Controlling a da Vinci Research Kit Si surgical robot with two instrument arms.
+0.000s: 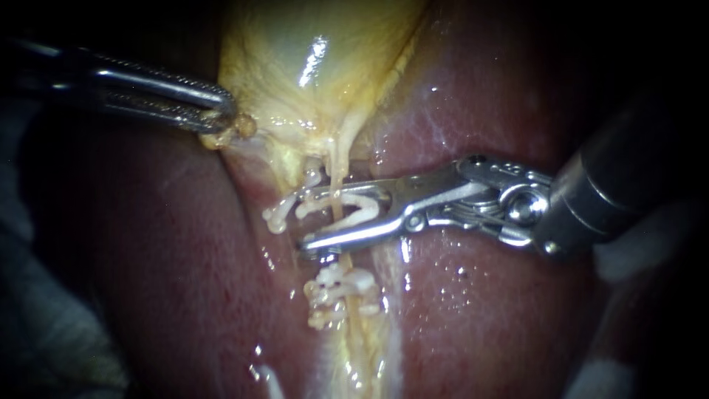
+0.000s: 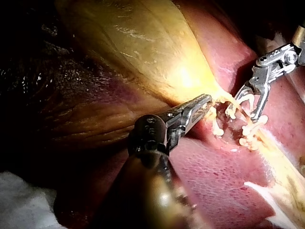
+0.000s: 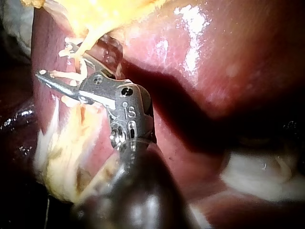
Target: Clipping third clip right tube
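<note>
- Nearest you, seated clips sit knotted on the lower strand, on the wet, dark red liver.
- The tube is a thin, pale yellow, slick strand. Treat it as soft and easily torn, and take it squarely across.
- The end effector of your right instrument has its jaws spread wide. They hold an open white clip from both sides, astride the tube.
- Farthest, your left instrument has its jaws clamped on the lower edge of the glossy yellow gallbladder.

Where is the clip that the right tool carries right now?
Centre of the endoscope view: the clip sits in the right tool's jaws, across the tube, above the lower clips and right of the left clip.
</note>
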